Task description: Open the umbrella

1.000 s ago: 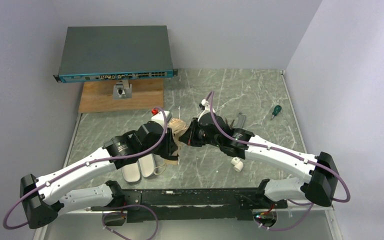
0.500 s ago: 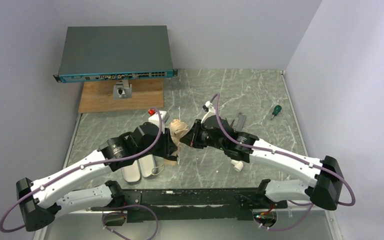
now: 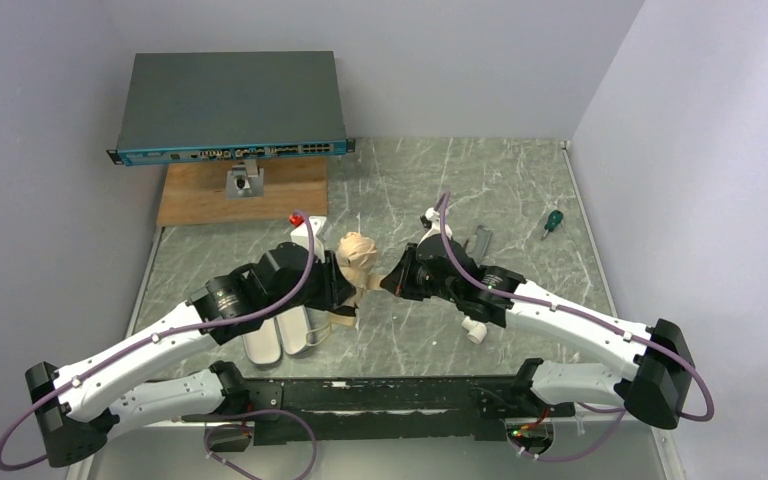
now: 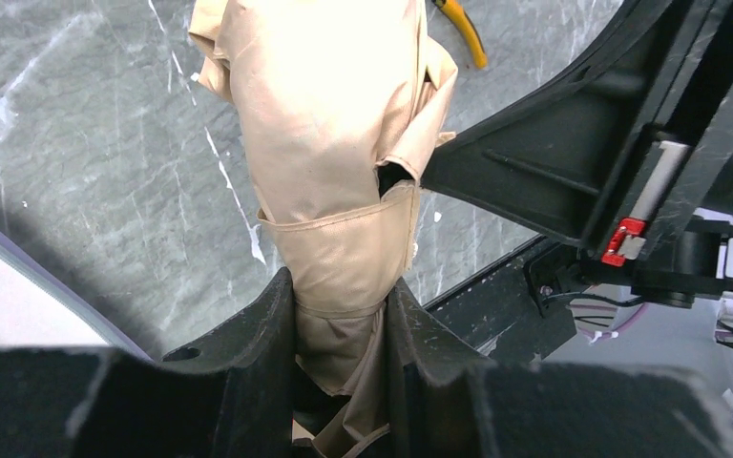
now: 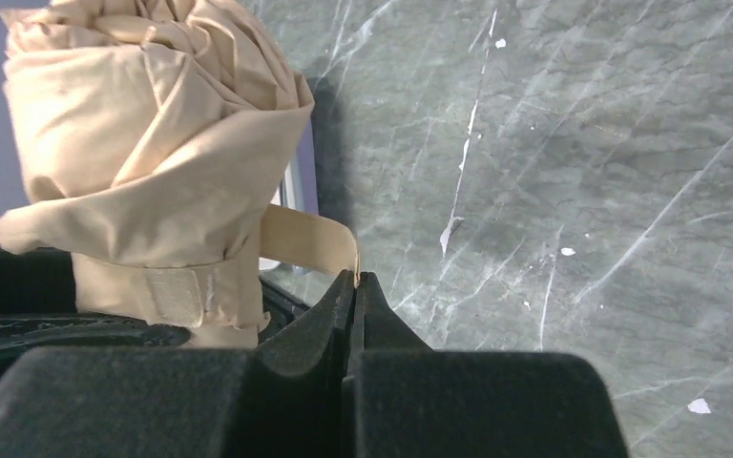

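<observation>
The umbrella [image 3: 357,256] is a folded cream-beige bundle held above the marble table between both arms. My left gripper [image 3: 344,290] is shut on its lower part. In the left wrist view the two black fingers squeeze the fabric of the umbrella [image 4: 329,143] on either side, with the left gripper [image 4: 341,291] at the bundle's narrow end. My right gripper [image 3: 391,281] is to the right of the bundle. In the right wrist view the right gripper [image 5: 356,278] is shut on the end of the beige strap tab [image 5: 307,239], which curves out from the umbrella [image 5: 148,143]. Shaft and handle are hidden.
A grey network switch [image 3: 230,100] sits on a wooden board [image 3: 200,195] at the back left. Two white case shells [image 3: 276,340] lie below the left wrist. A green-handled screwdriver [image 3: 552,221], a grey part [image 3: 480,240] and a white fitting [image 3: 476,330] lie on the right.
The right gripper has drawn back to the right with the strap tab, pulling it away from the bundle. The left arm still holds the umbrella in about the same place.
</observation>
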